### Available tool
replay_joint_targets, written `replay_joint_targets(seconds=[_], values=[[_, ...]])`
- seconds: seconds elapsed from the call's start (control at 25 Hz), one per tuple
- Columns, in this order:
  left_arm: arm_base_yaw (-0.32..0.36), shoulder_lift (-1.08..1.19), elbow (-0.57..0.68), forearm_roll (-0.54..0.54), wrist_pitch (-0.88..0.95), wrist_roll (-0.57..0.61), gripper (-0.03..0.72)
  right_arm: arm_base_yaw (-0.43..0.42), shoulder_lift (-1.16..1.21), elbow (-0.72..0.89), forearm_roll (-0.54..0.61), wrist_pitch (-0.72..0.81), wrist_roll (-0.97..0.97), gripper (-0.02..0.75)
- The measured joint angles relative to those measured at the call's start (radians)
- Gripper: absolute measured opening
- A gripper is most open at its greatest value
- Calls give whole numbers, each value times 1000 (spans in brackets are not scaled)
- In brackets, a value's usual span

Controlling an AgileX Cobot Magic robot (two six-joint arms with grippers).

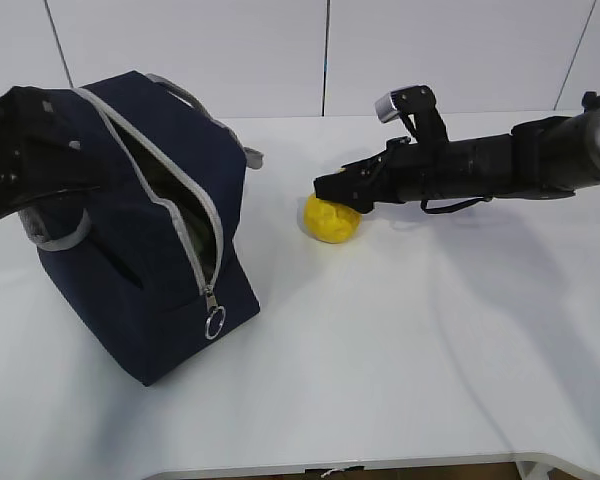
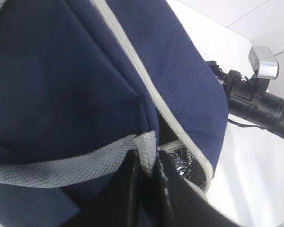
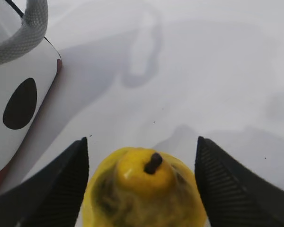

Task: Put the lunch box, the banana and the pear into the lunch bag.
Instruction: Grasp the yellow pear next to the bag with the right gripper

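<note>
The pear (image 3: pixel 144 189) sits stem-up between the right fingers (image 3: pixel 61 184), spread wide, untouched; left fingers (image 2: pixel 132 189) pinch the bag (image 1: pixel 140 250) strap (image 2: pixel 61 163).

Navy bag, yellow pear, white table

The lunch bag (image 1: pixel 150 290) is showing navy fabric, grey zipper (image 1: pixel 185 200), and a white face spotted black; the pear (image 3: pixel 144 191) is glowing yellow, dark-stemmed.
</note>
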Motion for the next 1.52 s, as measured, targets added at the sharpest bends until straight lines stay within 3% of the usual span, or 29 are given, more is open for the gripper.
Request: replay_joint_targets(seconds=[0.32,0.68,1.2,1.52], values=[[0,0,0,0,0,0,8,0,0,0,0,-2,2,563],[0,0,0,0,0,0,8,0,0,0,0,-2,2,419],[0,0,0,0,0,0,8,0,0,0,8,-2,2,323],[0,0,0,0,0,0,8,0,0,-2,8,-2,2,315]])
